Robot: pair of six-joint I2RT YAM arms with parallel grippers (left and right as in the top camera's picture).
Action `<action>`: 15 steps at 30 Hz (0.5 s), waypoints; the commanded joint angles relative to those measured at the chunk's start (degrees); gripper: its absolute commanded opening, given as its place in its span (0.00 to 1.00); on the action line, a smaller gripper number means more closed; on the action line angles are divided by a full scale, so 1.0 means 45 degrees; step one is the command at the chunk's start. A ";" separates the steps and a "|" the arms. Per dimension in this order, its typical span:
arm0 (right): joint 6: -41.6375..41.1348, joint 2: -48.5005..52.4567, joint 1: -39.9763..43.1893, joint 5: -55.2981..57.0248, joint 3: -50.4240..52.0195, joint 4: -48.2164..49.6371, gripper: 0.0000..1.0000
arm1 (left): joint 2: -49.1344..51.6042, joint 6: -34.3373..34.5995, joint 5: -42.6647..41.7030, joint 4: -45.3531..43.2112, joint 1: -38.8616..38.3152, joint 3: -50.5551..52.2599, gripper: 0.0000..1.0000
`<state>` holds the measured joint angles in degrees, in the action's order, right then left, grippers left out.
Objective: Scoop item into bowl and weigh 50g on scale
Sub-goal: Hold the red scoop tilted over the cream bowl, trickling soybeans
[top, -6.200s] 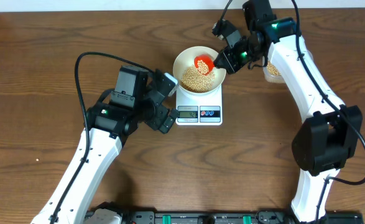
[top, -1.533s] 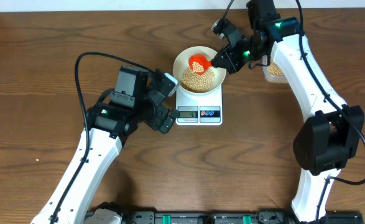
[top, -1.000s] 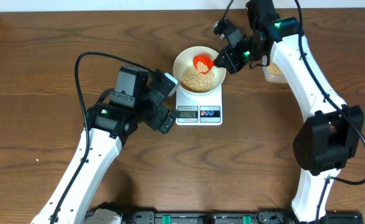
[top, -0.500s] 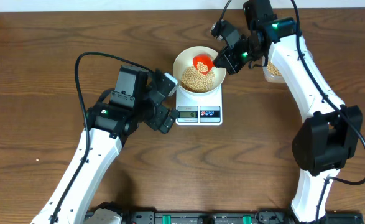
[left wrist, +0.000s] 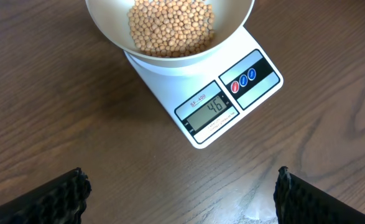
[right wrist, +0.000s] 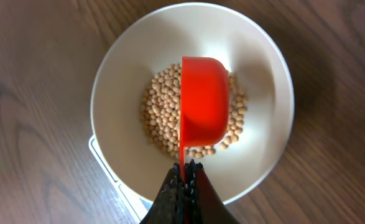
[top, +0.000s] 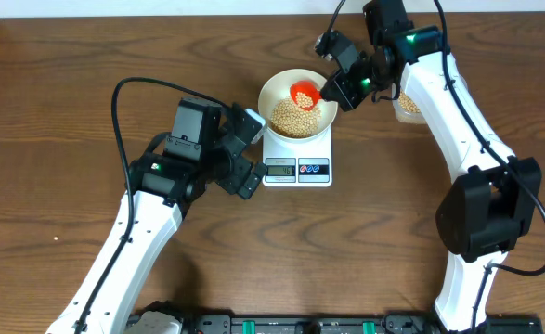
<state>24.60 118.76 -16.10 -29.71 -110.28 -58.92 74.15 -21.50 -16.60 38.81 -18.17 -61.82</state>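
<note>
- Hovering over the far right part of the bowl (top: pixel 270 91), a red scoop (top: pixel 303 93) is held by its thin handle in the right gripper (right wrist: pixel 183 169), whose fingers are pressed tight together on it.
- Against the overhead view a second and a half earlier, the scoop is seen to have been drawn slightly to the right, towards the rim. Over the last half second almost no shift can be made out.
- The beans (left wrist: pixel 170 25) are gathered in a heap at the bottom of the bowl. A few more are seen inside the scoop from overhead, though whether that number has dropped is too small to tell.
- In the right wrist view the scoop's cup is seen rolled onto its side above the heap, so a slow, careful trickle is judged to be under way rather than a full pour.
- The bowl is seated on the far part of the scale (left wrist: pixel 198 87), with the display (left wrist: pixel 212 107) left uncovered at the near edge.
- A reading of 46 is shown there, so the target of 50 is judged nearly reached. Only a few more beans are wanted, and overshooting is the risk.
- The left gripper (left wrist: pixel 179 182) is spread wide and holds nothing. It is kept just left of the scale and touches nothing, with its camera looking down on the display.
</note>
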 commanded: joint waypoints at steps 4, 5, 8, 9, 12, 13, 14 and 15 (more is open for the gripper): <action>0.0379 -0.0486 -0.0117 0.0214 -0.0087 -0.0058 0.01 | 0.0097 -0.0209 -0.0194 0.0039 0.0010 -0.0063 0.97; 0.0418 -0.0486 -0.0117 0.0233 -0.0087 -0.0063 0.01 | 0.0097 -0.0209 -0.0194 0.0039 0.0010 -0.0063 0.97; 0.0515 -0.0486 -0.0117 0.0306 -0.0087 -0.0107 0.01 | 0.0097 -0.0209 -0.0194 0.0039 0.0010 -0.0063 0.96; 0.0515 -0.0486 -0.0117 0.0379 -0.0092 -0.0121 0.01 | 0.0097 -0.0209 -0.0194 0.0039 0.0010 -0.0063 0.96; 0.0510 -0.0486 -0.0117 0.0389 -0.0092 -0.0121 0.01 | 0.0097 -0.0209 -0.0194 0.0039 0.0010 -0.0063 0.96; 0.0510 -0.0486 -0.0117 0.0389 -0.0087 -0.0141 0.01 | 0.0097 -0.0209 -0.0194 0.0039 0.0010 -0.0063 0.96; 0.0510 -0.0486 -0.0117 0.0384 -0.0087 -0.0155 0.01 | 0.0097 -0.0209 -0.0189 0.0039 0.0010 -0.0063 0.96; 0.0510 -0.0486 -0.0117 0.0384 -0.0087 -0.0160 0.01 | 0.0097 -0.0209 -0.0194 0.0039 0.0010 -0.0063 0.97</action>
<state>26.04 118.76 -16.10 -28.16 -110.28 -59.35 74.15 -21.52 -16.60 38.81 -18.17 -61.82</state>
